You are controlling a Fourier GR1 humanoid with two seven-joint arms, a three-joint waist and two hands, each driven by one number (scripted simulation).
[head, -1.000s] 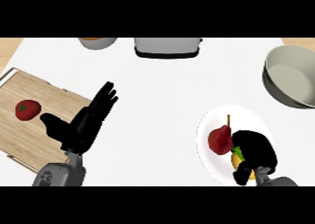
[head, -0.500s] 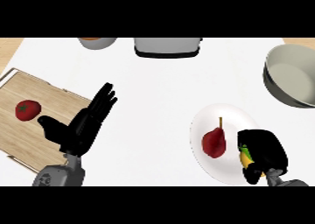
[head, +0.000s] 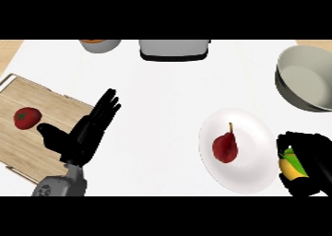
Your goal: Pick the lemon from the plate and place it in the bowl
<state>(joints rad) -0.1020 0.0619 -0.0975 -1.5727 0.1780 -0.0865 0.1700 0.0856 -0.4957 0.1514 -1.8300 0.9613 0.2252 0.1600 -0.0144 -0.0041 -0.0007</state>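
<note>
Fingers of right hand (head: 320, 159) clasp, apparently, the lemon (head: 291, 167) right of plate (head: 249, 180) bearing 1 pear (head: 225, 146); bowl (head: 310, 79) farther; left hand (head: 84, 136) fingers released.

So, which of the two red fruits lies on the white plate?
The dark red pear with the stem, on the plate; the round tomato sits on the wooden board at the left.
</note>
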